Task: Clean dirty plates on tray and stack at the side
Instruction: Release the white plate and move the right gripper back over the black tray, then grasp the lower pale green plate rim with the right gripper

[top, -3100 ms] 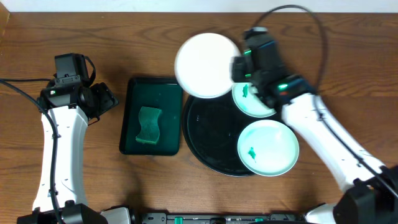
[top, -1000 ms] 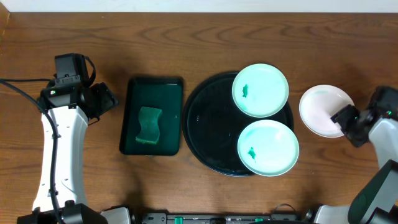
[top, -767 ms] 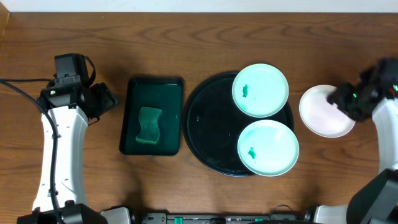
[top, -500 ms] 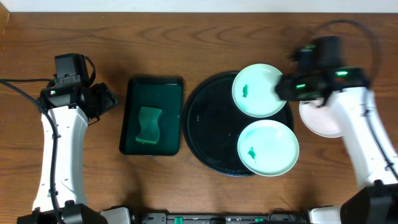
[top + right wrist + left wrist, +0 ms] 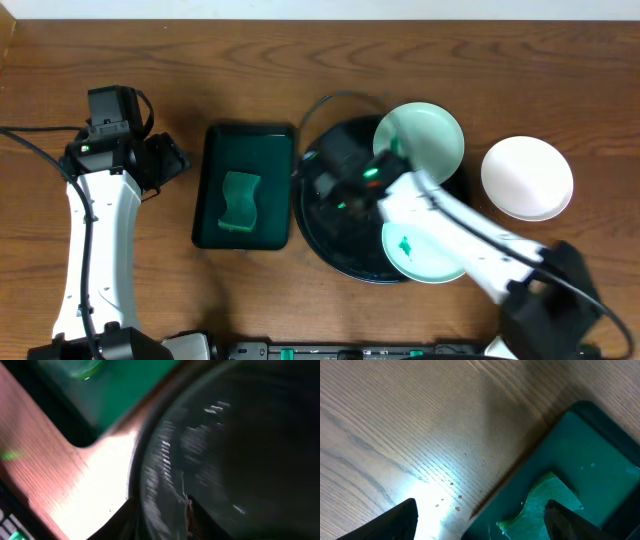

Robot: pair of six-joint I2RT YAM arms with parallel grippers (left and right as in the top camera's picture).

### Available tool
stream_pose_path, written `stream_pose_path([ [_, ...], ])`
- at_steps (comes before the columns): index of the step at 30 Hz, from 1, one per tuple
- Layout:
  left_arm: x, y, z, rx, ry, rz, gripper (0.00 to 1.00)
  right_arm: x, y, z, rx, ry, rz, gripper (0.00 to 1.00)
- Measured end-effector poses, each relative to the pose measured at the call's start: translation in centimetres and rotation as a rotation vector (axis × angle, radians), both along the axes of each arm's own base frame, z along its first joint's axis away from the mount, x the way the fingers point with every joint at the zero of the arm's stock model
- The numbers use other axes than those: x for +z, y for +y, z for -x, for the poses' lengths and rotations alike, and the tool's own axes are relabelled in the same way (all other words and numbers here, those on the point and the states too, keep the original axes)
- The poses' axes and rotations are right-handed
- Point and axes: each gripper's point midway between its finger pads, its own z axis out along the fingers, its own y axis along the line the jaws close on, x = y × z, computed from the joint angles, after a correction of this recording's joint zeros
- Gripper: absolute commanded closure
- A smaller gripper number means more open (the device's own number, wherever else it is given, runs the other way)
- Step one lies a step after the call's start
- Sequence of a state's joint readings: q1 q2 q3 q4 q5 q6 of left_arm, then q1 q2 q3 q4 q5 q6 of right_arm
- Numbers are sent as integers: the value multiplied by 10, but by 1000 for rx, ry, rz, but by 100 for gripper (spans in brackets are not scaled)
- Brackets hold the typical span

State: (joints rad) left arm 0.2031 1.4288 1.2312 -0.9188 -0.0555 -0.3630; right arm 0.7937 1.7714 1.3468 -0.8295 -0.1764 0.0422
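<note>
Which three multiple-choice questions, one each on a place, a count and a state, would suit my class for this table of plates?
1. Where does the plain white plate lie? A on the black tray; B on the table, right of the tray; C on top of another plate.
2. How many plates lie on the black tray? A none; B three; C two.
3. How is the left claw? A open and empty; B shut on a plate; C shut on the tray's rim.
1 B: it sits on bare wood, apart from the tray.
2 C: the upper plate and the lower plate rest on it.
3 A: its fingers stand wide apart with nothing between.
</note>
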Motion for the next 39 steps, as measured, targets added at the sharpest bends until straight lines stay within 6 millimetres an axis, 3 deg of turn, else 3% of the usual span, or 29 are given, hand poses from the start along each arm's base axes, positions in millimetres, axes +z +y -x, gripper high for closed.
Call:
stream_pose_path([
  [2, 0, 0, 0, 0, 0, 0, 19, -12, 16, 12, 50, -4, 21, 71],
  [5, 0, 0, 0, 0, 0, 0, 19, -20, 24, 19, 63, -30, 54, 72],
  [12, 0, 0, 0, 0, 0, 0, 19, -5, 6, 7, -29, -92, 99, 70],
  [13, 0, 0, 0, 0, 0, 0, 19, 1, 1, 6, -46, -97, 97, 66],
  [15, 0, 0, 0, 0, 0, 0, 19, 21, -12, 2, -89, -115, 79, 30],
  [18, 0, 0, 0, 0, 0, 0, 19, 57, -39, -5, -160, -153, 43, 1],
  [21, 0, 0, 0, 0, 0, 0, 19, 90, -76, -13, -258, -192, 14, 1],
  [24, 0, 0, 0, 0, 0, 0, 19, 103, -114, -18, -355, -186, 26, 1],
  [27, 0, 0, 0, 0, 0, 0, 19, 106, -158, -21, -474, -153, 64, 1],
  [32, 0, 0, 0, 0, 0, 0, 19, 98, -210, -15, -621, -60, 138, 1],
  [37, 0, 0, 0, 0, 0, 0, 19, 90, -238, -12, -722, -10, 166, 29],
  [39, 0, 0, 0, 0, 0, 0, 19, 80, -248, -8, -759, 19, 181, 32],
])
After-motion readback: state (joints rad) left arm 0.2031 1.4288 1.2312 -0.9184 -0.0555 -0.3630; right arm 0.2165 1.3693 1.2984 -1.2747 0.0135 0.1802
